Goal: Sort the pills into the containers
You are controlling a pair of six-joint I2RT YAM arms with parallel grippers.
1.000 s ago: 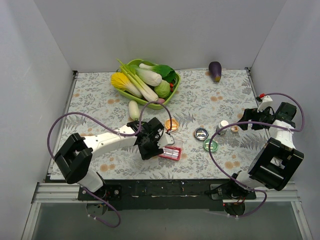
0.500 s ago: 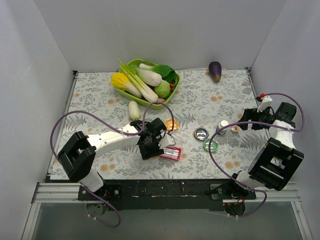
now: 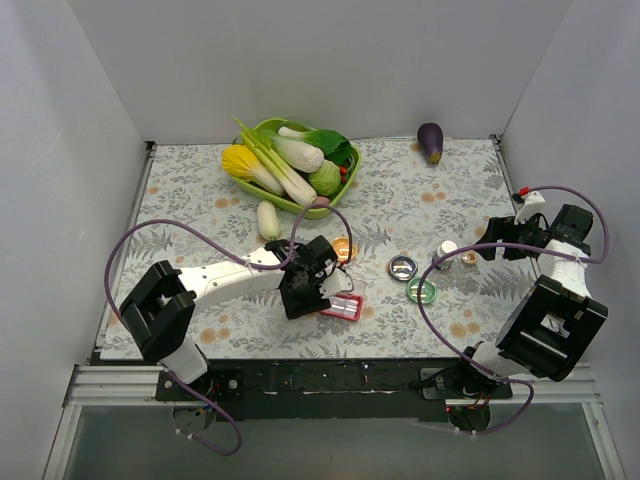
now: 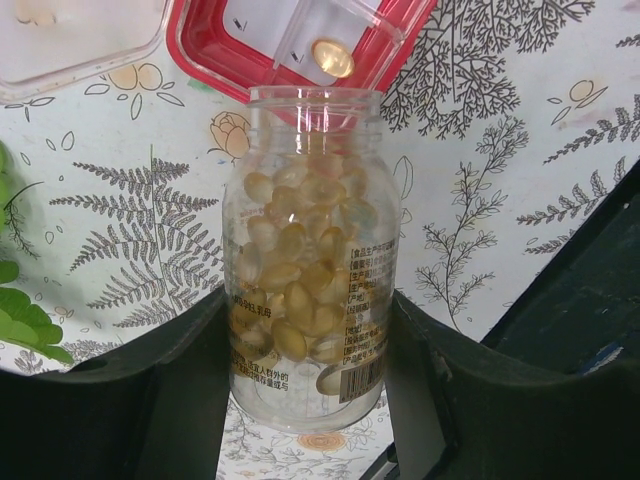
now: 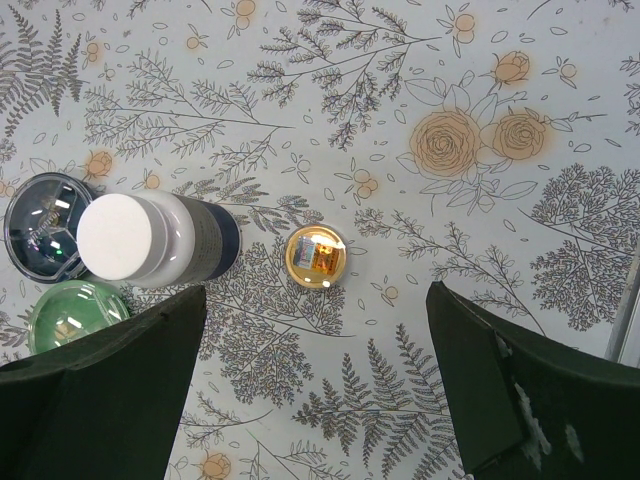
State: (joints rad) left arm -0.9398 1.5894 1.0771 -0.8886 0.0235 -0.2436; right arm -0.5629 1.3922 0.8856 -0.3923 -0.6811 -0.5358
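Status: early, pour step in hand. left gripper [image 4: 308, 340] is clamped on an open clear bottle [image 4: 305, 200], tipped w/ its mouth at the edge of the pink-red box [image 4: 205, 55] on the bench [image 4: 520, 130]. The clear lid [image 4: 70, 40] is swung open beside it. Bottle is approx full of pale oval pills [image 4: 300, 270]. Only a lone pill [image 4: 332, 57] shows in the compartment just past the mouth. Other compartments in view look empty, but the box is partly out of frame so can't confirm all. So nearly all sorting is left, IMO. right gripper [image 5: 315, 330] is spread wide w/ nothing in it, hanging above the white-capped bottle [image 5: 150, 240], loose gold cap [image 5: 316, 256], green lid [image 5: 70, 315] and dark lid [image 5: 40, 225]. That bottle is capped.
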